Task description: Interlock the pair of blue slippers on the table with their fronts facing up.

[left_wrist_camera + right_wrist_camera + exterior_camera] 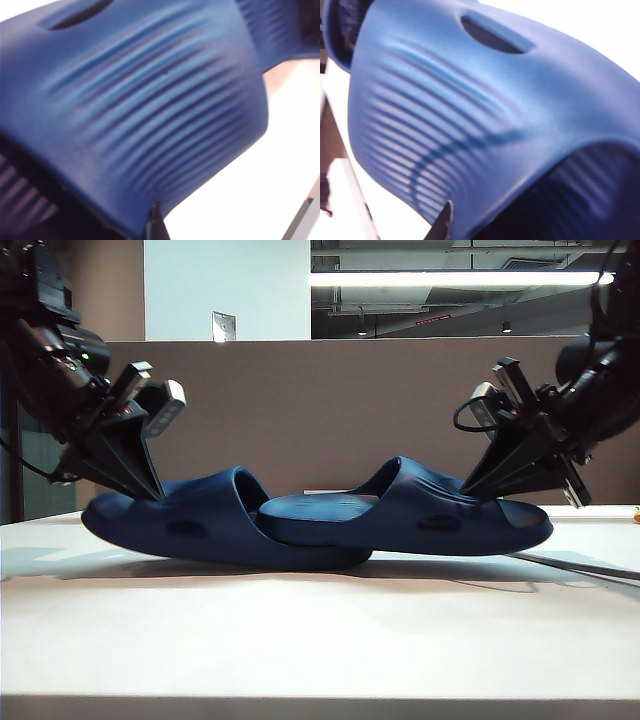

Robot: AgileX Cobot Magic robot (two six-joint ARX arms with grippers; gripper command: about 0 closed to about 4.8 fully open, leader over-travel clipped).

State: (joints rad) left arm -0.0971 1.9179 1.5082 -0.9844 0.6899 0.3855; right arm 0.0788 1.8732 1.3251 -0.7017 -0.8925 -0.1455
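Observation:
Two navy-blue slippers are sole-down, the right one held up off the white table (pixel 320 640), toes pointing outward. The left slipper (pixel 200 525) has its ribbed strap toward its toe. The right slipper (pixel 430 515) rests its heel on top of the left one's heel. My left gripper (pixel 158 492) comes down on the toe-side edge of the left strap (pixel 160 110) and is shut on it; one fingertip (pixel 155 222) shows outside the strap, the other is hidden. My right gripper (pixel 470 485) is shut the same way on the right strap (pixel 470 100), with one fingertip (pixel 444 222) showing.
A brown-grey partition panel (pixel 330 410) stands close behind the slippers. A dark cable (pixel 585 567) lies on the table at the right. The table's front edge (pixel 320 700) runs along the near side.

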